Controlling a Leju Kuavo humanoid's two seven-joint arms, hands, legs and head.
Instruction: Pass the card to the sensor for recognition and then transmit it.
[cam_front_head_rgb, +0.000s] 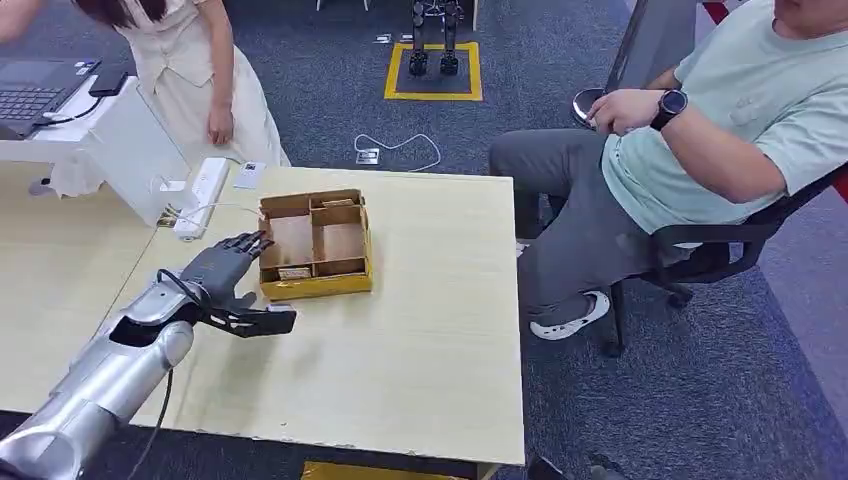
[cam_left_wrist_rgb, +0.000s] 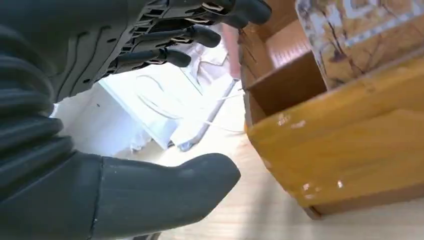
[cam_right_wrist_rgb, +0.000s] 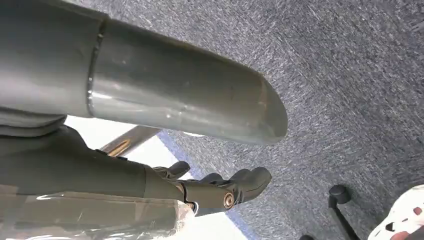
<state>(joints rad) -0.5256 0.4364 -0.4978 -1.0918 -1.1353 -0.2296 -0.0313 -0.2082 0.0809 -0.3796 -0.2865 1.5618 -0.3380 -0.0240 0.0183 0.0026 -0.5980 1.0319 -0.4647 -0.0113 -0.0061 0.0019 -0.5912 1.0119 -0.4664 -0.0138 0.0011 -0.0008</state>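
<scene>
Beside the box (cam_front_head_rgb: 315, 245) on the table (cam_front_head_rgb: 420, 350), the left hand (cam_front_head_rgb: 232, 285) hovers, fingers spread, grasping nothing.

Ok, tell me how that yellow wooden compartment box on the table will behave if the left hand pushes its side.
The yellow wooden compartment box looks rigid, low and flat-bottomed, so it should slide rather than tip. The pale table seems smooth, so the left hand would probably shift it easily.

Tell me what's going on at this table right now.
The left robot hand is open over the pale table, fingers reaching at the near-left edge of a yellow wooden divided box. It holds nothing yet. The right robot hand hangs above the carpet, holding nothing. One person stands behind the table; another sits to its right.
</scene>
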